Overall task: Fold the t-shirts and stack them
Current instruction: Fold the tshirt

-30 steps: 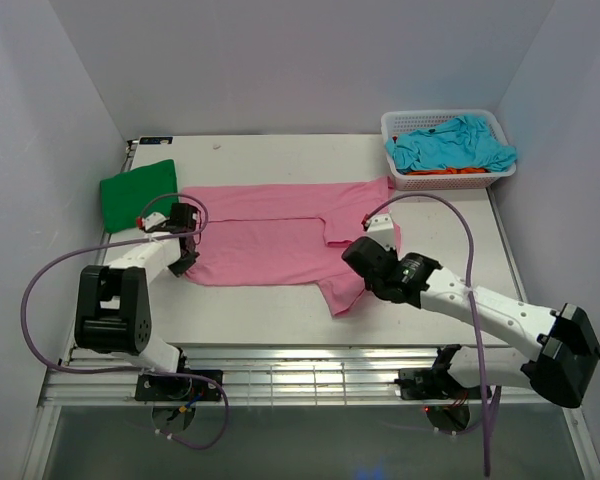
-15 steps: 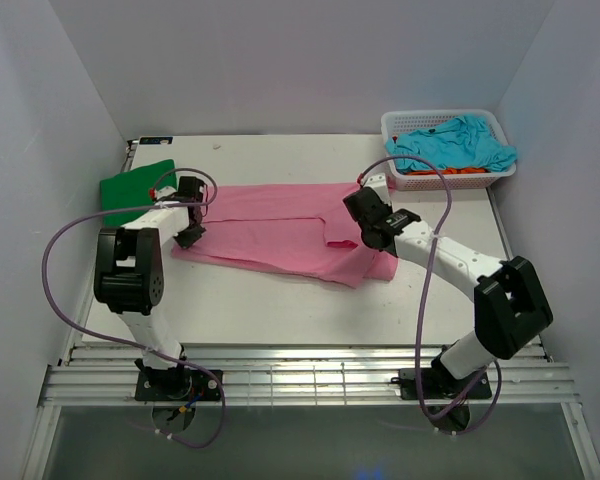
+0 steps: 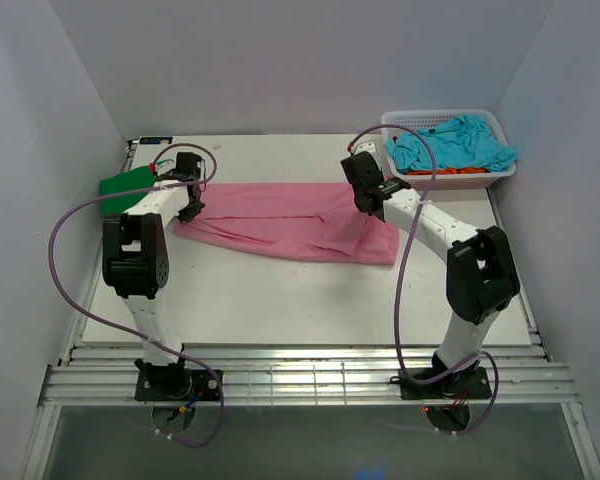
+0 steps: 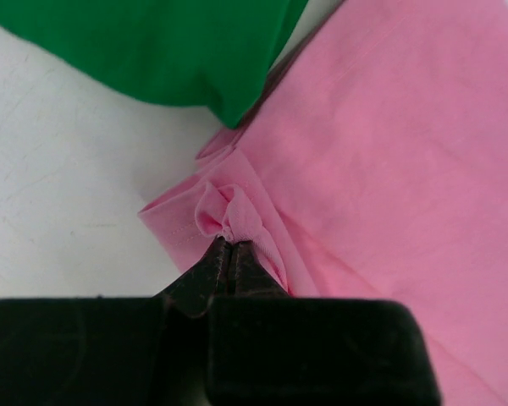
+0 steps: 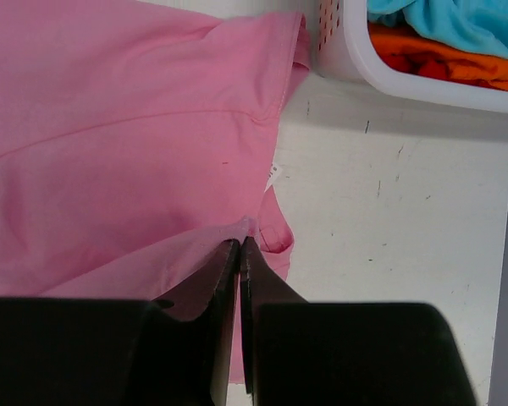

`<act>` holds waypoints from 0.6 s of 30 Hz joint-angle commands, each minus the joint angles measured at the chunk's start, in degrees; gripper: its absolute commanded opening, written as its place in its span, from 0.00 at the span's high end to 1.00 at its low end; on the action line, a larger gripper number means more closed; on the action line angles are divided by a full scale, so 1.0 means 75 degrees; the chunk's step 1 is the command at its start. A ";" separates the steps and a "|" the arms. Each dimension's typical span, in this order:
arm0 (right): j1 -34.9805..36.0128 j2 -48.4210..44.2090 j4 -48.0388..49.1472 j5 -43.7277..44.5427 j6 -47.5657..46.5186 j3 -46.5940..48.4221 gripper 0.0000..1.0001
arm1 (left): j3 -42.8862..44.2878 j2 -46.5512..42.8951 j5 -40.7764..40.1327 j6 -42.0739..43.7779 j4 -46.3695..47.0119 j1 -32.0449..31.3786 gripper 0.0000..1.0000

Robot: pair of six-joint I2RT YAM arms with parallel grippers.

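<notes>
Across mid-frame: pink t-shirt [image 3: 280,222], soft matte cloth, one long rumpled band. My left gripper [image 4: 233,247], jaws closed, pinches its bunched left corner; my right gripper [image 5: 240,245], likewise closed, nips its right edge.

Quick update on the last second: both arms swung away from me toward the far edge of the worktop. The left gripper [image 4: 231,245], pinched on the hem of the pink t-shirt [image 3: 280,222], went from its near left corner up beside the green t-shirt [image 3: 120,186]. The right gripper [image 5: 240,244], clamped on pink cloth too, ended up by the basket [image 3: 435,183]. The shirt's near half got dragged over, so it's a narrower band now, and the sleeve that was pointing at me is tucked in.
</notes>
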 commanded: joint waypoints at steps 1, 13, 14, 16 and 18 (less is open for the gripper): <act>-0.0172 0.0084 0.0219 -0.0073 -0.0311 0.0567 0.92 | 0.0610 0.0071 0.0088 0.0229 -0.0061 0.0055 1.00; -0.0454 0.0717 0.0079 -0.0319 -0.0439 0.1316 0.92 | 0.0962 0.0387 0.0170 0.0405 -0.0318 0.0090 1.00; -0.0465 0.0845 0.0079 -0.0307 -0.0451 0.1445 0.92 | 0.0998 0.0411 0.0170 0.0394 -0.0365 0.0102 1.00; -0.0512 0.0998 0.0079 -0.0307 -0.0486 0.1574 0.92 | 0.1056 0.0481 0.0159 0.0382 -0.0471 0.0102 1.00; -0.0547 0.1057 0.0090 -0.0249 -0.0487 0.1715 0.92 | 0.1045 0.0458 0.0100 0.0336 -0.0530 0.0114 1.00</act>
